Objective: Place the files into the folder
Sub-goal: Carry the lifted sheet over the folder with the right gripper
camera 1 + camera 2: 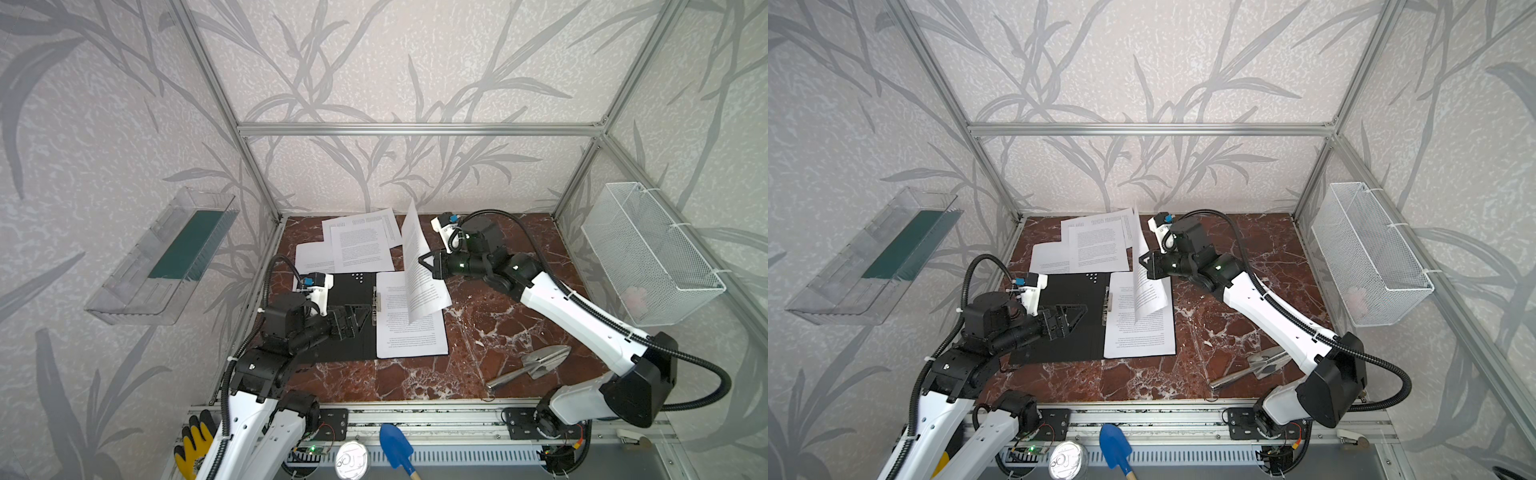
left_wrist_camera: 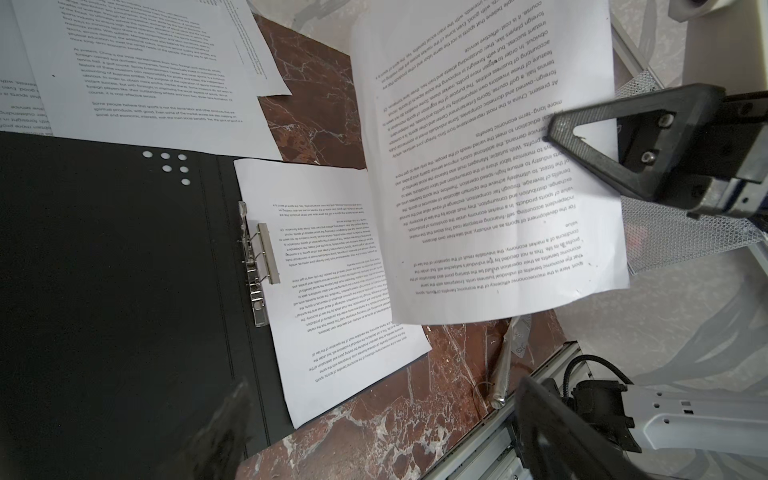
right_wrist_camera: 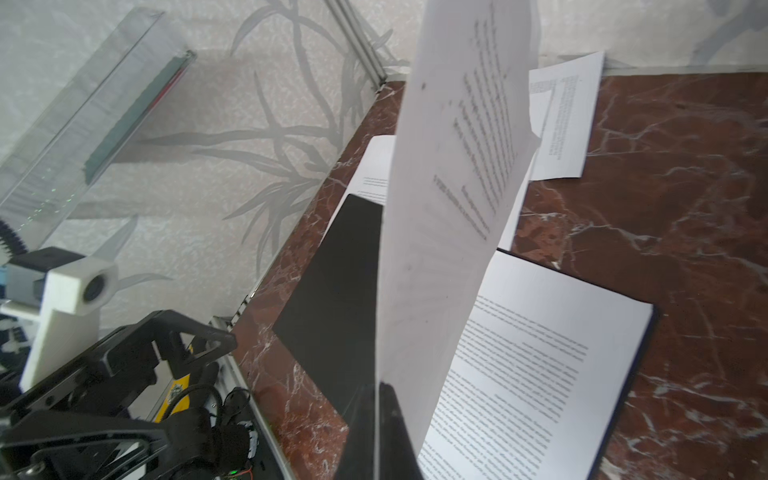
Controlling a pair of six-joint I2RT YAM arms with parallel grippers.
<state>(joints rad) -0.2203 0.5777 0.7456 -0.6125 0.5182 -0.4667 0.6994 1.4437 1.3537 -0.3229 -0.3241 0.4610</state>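
Left gripper (image 1: 358, 316): jaws wide, empty, over open black-lined folder (image 1: 347, 350). White printed paper sheets (image 1: 360, 246): some behind folder, one inside it. Another sheet (image 1: 424, 300): seemingly light, floppy, pinched edgewise above folder by closed right gripper (image 1: 423, 262); probably best edge-held.

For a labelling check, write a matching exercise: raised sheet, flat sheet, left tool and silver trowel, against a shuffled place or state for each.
1 raised sheet
2 flat sheet
3 left tool
4 silver trowel

A on the table by the right arm
B open, over the folder's black half
C pinched by the right tool
D lying in the folder

Pairs: 1-C, 2-D, 3-B, 4-A.
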